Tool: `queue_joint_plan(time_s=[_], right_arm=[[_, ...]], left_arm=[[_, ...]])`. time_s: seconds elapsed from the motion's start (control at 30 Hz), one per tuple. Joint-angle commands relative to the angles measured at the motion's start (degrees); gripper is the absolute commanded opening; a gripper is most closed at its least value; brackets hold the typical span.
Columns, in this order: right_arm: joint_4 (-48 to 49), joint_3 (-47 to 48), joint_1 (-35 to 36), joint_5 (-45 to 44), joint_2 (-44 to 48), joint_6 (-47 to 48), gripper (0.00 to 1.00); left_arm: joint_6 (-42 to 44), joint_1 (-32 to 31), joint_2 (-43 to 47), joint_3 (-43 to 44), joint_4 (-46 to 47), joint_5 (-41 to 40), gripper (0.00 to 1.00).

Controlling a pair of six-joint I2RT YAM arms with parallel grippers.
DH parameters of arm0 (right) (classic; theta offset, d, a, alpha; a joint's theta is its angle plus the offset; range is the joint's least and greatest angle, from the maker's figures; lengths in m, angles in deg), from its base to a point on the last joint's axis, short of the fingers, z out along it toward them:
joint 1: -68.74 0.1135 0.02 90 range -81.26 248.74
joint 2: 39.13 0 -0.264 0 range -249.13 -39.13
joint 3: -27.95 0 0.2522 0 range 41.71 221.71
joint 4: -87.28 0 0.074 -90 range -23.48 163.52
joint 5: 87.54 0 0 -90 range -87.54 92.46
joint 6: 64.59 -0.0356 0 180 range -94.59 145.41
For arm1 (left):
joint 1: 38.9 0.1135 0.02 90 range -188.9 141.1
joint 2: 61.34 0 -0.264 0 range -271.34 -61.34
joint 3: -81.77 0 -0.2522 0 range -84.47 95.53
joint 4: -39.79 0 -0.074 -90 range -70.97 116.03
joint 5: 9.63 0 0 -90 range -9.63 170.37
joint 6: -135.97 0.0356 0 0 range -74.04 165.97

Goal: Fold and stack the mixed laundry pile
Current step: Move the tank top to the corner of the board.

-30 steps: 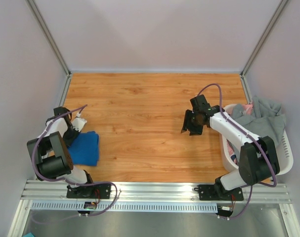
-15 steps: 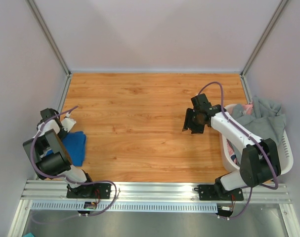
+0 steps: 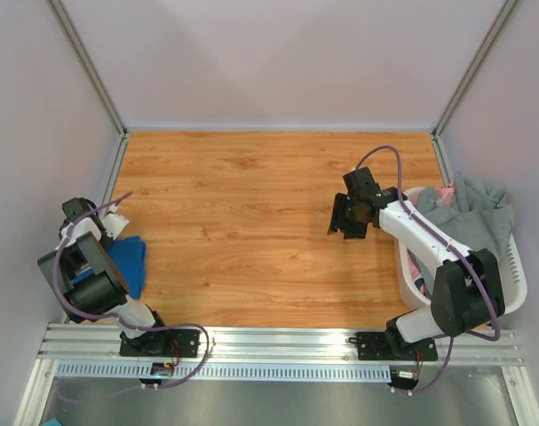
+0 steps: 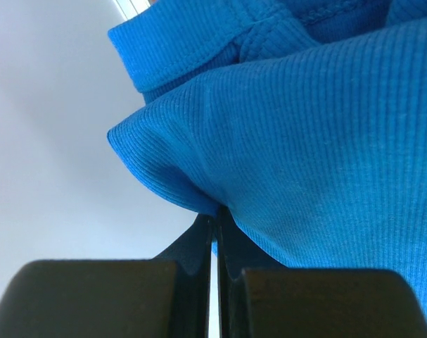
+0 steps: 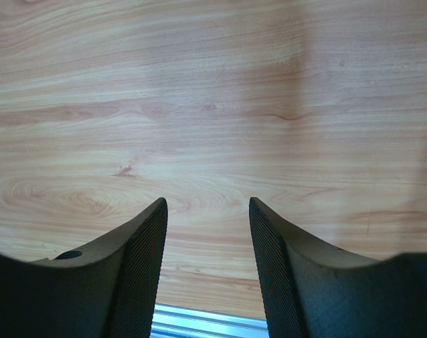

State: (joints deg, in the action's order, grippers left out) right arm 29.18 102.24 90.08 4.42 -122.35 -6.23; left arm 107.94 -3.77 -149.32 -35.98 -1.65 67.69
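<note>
A bright blue garment [image 3: 127, 264] lies folded at the table's left edge, beside the left arm. My left gripper [image 3: 116, 229] is shut on a fold of it. In the left wrist view the ribbed blue garment [image 4: 319, 134] fills much of the frame, and the left gripper [image 4: 214, 215] pinches its edge. My right gripper [image 3: 344, 218] hovers open over bare wood right of centre. Its fingers [image 5: 146, 246] have nothing between them in the right wrist view. A long grey garment [image 3: 478, 217] and a bit of pink cloth [image 3: 445, 191] sit in the basket.
The white slotted basket [image 3: 516, 282] stands at the right edge of the wooden table [image 3: 242, 195]. Pale walls close off the back and both sides. An aluminium rail [image 3: 278, 342] runs along the near edge by the arm bases.
My left gripper has pulled the blue garment leftward to the table's left edge, and the cloth is still folded. The right arm has barely moved.
</note>
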Motion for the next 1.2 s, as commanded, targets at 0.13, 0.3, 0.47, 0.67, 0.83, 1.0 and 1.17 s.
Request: queue_joint_plan(time_s=[0.13,0.3,0.47,0.67,0.83,1.0,1.17], right_arm=[[-0.31,2.84,0.10,-0.73,0.52,0.88,0.53],[-1.01,3.36,0.10,-0.72,0.69,1.31,0.53],[-1.01,2.57,0.10,-0.29,1.31,1.05,0.53],[-1.10,2.66,0.10,0.41,1.13,0.96,0.53],[-1.10,3.19,0.10,2.08,0.43,0.70,0.53],[-2.42,4.94,0.10,2.17,0.25,0.53,0.53],[-2.42,4.86,0.02,2.44,0.43,-0.27,0.53]], left_arm=[[-3.08,0.81,0.19,0.02,2.01,-0.40,0.26],[-9.67,0.90,1.23,6.43,0.09,-1.81,0.83],[-16.17,0.90,5.80,12.42,-8.15,0.99,0.70],[-23.03,0.38,12.13,10.93,-18.61,11.96,0.40],[-26.63,-3.40,11.96,5.84,-19.09,13.48,0.34],[-27.78,-3.49,8.37,1.26,-11.70,9.79,0.34],[-29.37,-3.49,5.28,-1.10,-9.76,11.28,0.33]])
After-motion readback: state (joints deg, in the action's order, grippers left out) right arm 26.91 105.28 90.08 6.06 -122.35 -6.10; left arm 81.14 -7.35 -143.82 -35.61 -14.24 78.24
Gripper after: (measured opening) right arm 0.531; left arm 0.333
